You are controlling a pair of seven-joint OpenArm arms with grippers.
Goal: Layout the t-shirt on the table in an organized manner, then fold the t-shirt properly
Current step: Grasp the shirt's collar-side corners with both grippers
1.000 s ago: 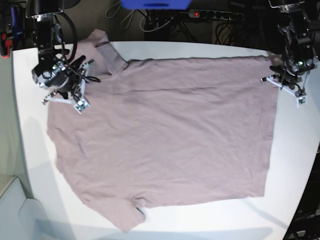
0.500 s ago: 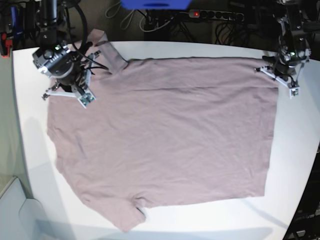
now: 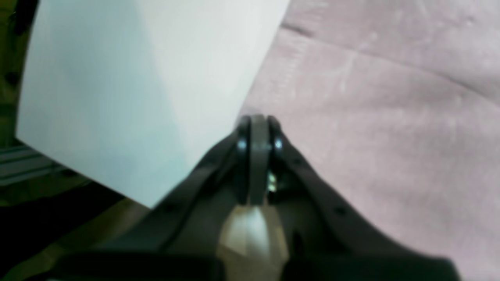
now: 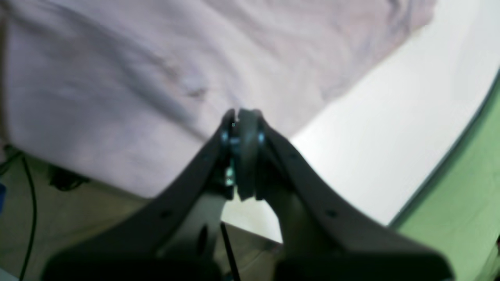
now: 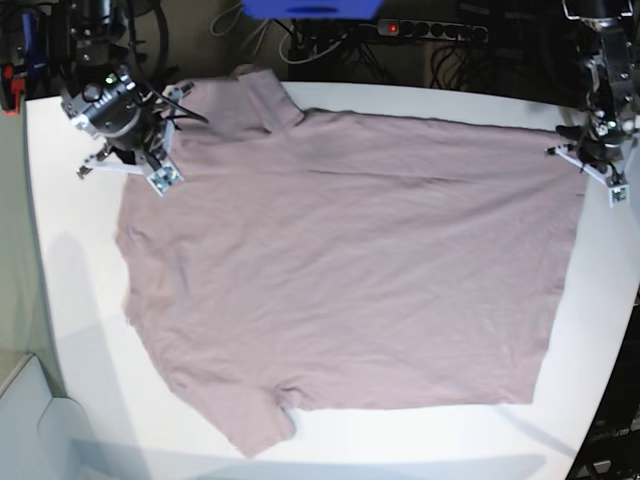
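Two risks stand out, both judged from how things lie. The bigger one concerns the whole t-shirt: it is spread nearly flat over the white table, but its far edge runs along the table's back rim, and a further pull toward the back could drag the upper sleeve and collar off the edge, undoing the layout. The smaller one is local: if either pinch slips unevenly, the cloth would skew and the shallow creases across the chest would deepen into folds.

The right gripper sits at the shirt's shoulder corner, on the base view's left. In its wrist view the jaws of the right gripper are pressed together, with pink fabric lying just past the tips; a pinch on the cloth seems likely, though the blur leaves the contact itself unclear. The left gripper is at the opposite far corner, by the hem. Its wrist view shows the left gripper with jaws pressed together right where the shirt's edge meets bare table, the cloth to one side and white surface to the other; whether any fabric is caught there I cannot tell.

The lower sleeve lies flat near the front edge, well apart from both grippers.
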